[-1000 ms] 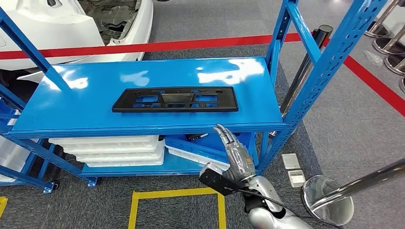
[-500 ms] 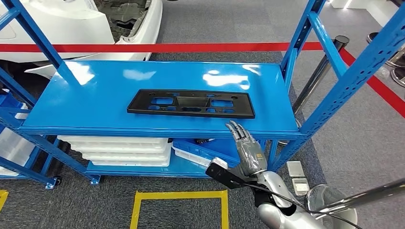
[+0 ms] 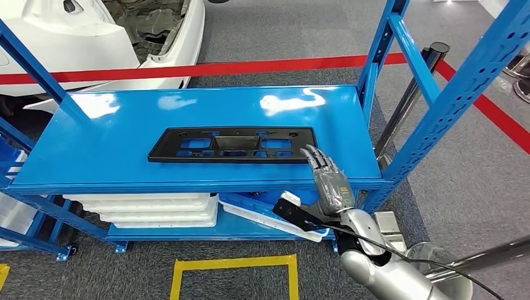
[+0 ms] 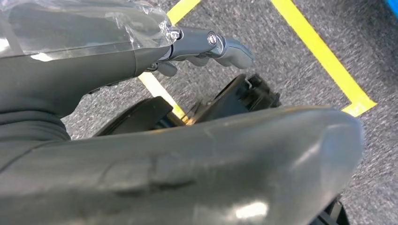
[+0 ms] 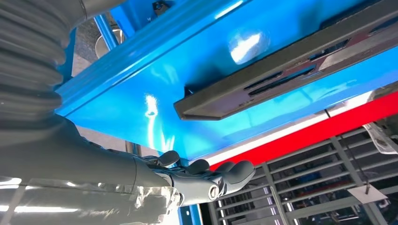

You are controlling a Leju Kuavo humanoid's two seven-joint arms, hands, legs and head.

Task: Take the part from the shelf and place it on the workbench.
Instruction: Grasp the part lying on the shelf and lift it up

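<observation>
Blue shelf (image 3: 125,125) top carries black perforated part (image 3: 230,144), flat, mid-shelf. Right hand (image 3: 328,181) at part's right end, fingers extended, empty, contact unclear. Advice: slide fingers under end edge, lift level.

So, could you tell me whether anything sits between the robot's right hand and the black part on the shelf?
Nothing visible does. The right hand reaches over the shelf's front edge, fingers extended, beside the near right corner of the black part. Only bare blue shelf surface lies between them, and the right wrist view shows the same open gap.
</observation>
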